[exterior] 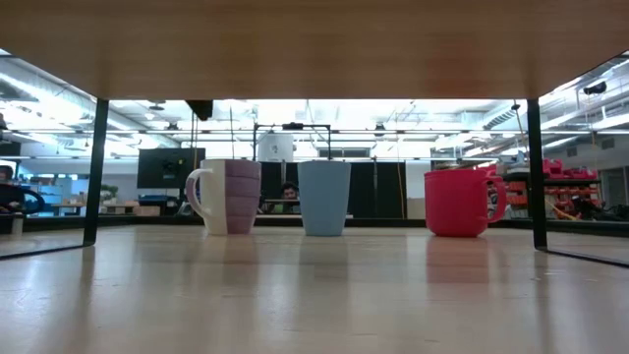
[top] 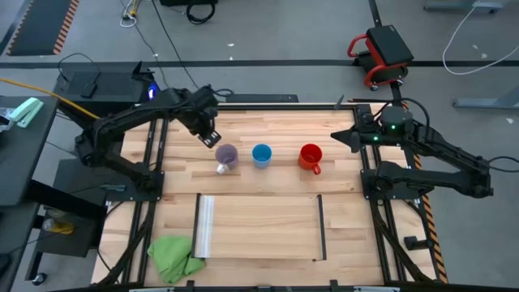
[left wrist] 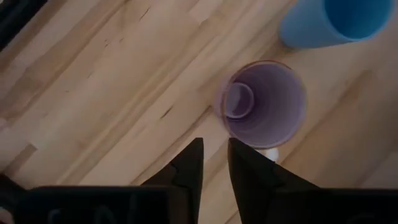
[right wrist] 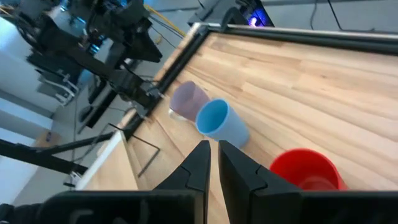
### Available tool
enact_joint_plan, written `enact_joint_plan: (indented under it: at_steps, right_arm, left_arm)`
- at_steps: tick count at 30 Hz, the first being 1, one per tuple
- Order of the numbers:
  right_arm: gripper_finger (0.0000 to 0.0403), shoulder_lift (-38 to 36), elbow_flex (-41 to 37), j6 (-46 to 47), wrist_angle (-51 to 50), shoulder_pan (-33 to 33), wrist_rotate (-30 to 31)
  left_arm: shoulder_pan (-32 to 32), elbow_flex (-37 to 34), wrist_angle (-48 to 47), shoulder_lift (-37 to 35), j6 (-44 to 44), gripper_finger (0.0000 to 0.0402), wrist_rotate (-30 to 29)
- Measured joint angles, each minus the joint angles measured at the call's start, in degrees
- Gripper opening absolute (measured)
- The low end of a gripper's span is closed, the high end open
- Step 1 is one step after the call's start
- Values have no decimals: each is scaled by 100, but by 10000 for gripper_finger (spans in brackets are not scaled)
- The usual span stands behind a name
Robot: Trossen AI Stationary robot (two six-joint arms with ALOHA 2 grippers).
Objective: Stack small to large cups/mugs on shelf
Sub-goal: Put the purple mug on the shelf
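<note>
Tabletop (top: pixel 268 130) of pale wood planks fills the frame of the rig, with the two dark arms reaching in from either side. On its near half lies the shelf (top: pixel 259 227), a flat light-wood panel with a silvery strip on its left short edge and a thin dark strip on its right; nothing stands on it. A green cloth (top: pixel 174 257) is crumpled at the near left corner, just off the shelf's silvery end.

The three mugs stand upright in a row on the bare tabletop behind the shelf, apart from one another. The red mug (top: pixel 310 156) is at the right, the blue mug (top: pixel 261 154) in the middle, and the purple mug (top: pixel 225 156) at the left, its white handle turned toward the shelf.

The left gripper (top: pixel 210 135) hangs just beside the purple mug on its far left side, above rim height; its fingers (left wrist: pixel 189 165) stand slightly apart with only a narrow gap, and they appear to hold nothing, though the handle sits partly behind them in the wrist view. The right gripper (top: pixel 336 139) waits at the table's right edge, well clear of the red mug, its fingers (right wrist: pixel 200 163) close together with a thin slit between them, empty.
</note>
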Motion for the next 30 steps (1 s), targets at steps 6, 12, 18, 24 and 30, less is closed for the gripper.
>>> enact_joint_plan:
  at_steps: [6, 12, 18, 24, 30]
  right_arm:
    - [49, 134, 0, -105, -140, 0, 0]
    - [75, 263, 0, -206, -142, 0, 2]
    - [84, 287, 0, -356, -156, 0, 2]
    - [84, 287, 0, -468, -385, 0, 2]
    - [83, 287, 0, -470, -405, 0, 4]
  left_arm:
    - [-204, 0, 233, 430, -140, 118, -9]
    - [-422, 0, 499, 815, -254, 145, 4]
    - [-425, 0, 504, 1160, -260, 158, -53]
    - [-411, -2, 575, 1398, -259, 152, -131]
    - [-406, -4, 697, 1562, -254, 151, -160]
